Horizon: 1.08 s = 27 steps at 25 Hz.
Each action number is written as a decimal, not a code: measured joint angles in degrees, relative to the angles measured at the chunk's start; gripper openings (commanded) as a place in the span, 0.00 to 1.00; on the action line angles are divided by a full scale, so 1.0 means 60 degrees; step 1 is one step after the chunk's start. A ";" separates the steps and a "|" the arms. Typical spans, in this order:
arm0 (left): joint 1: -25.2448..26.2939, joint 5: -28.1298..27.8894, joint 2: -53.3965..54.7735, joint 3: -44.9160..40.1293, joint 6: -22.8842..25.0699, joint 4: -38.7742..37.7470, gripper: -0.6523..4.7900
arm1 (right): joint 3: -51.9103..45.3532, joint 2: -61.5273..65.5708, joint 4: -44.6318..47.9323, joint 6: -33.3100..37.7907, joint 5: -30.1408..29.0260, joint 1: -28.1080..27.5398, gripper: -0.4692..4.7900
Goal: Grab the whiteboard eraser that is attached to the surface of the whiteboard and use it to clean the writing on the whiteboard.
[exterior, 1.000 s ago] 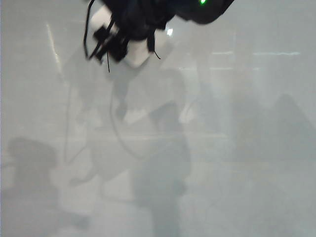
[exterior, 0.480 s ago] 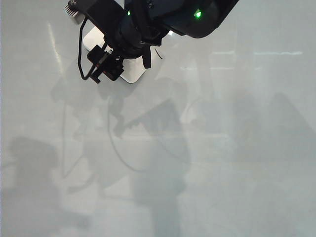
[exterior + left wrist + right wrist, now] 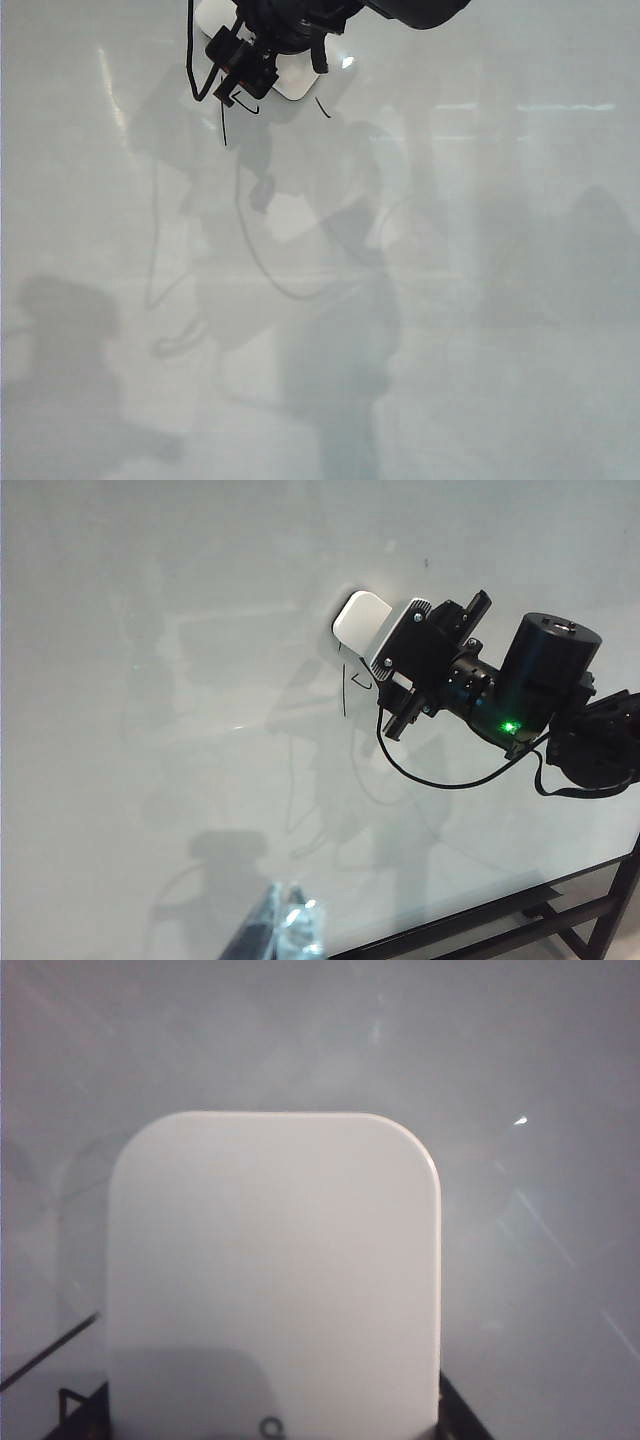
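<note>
On the whiteboard (image 3: 150, 680), right gripper (image 3: 385, 650) apparently clamped around whiteboard eraser (image 3: 360, 620); left gripper unseen.

We see the eraser (image 3: 360, 621), a smooth white block with rounded corners, lying flat against the whiteboard (image 3: 480, 330) near its upper edge in the exterior view. Our right end effector (image 3: 385, 650) has it clamped. The board is glossy, pale grey, full of shadows. A few thin black strokes of writing (image 3: 350, 680) remain just beside the eraser.
</note>
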 measured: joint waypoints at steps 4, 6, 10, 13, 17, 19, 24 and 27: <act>0.0000 -0.0004 0.0004 0.0000 0.0000 -0.0004 0.11 | 0.0000 -0.0033 -0.0197 -0.0047 -0.0208 -0.0044 0.46; 0.0000 0.0000 0.0000 0.0000 0.0000 -0.0004 0.11 | 0.0011 -0.0095 -0.0463 0.0324 -0.0470 -0.0044 0.46; 0.0000 0.0000 0.0000 0.0000 0.0000 -0.0004 0.11 | 0.0087 0.0193 -0.0350 0.0754 -0.0488 0.0062 0.46; 0.0000 0.0000 0.0000 0.0000 0.0000 -0.0004 0.11 | 0.0062 0.0616 -0.0729 0.0914 -0.0641 0.0160 0.46; 0.0000 0.0004 0.0000 0.0000 -0.0004 -0.0004 0.11 | -0.0015 0.0958 -0.1275 0.1126 -0.0732 0.0266 0.46; 0.0000 0.0000 0.0004 0.0000 0.0000 -0.0007 0.11 | -0.0007 0.0976 -0.1268 0.1286 -0.0714 0.0321 0.46; 0.0000 0.0000 0.0000 0.0000 0.0000 -0.0004 0.11 | 0.0004 0.1082 -0.1086 0.1231 -0.0248 0.0342 0.46; 0.0000 0.0000 0.0000 0.0000 0.0000 -0.0004 0.11 | -0.0007 0.1078 -0.0965 0.0823 0.0219 0.0350 0.46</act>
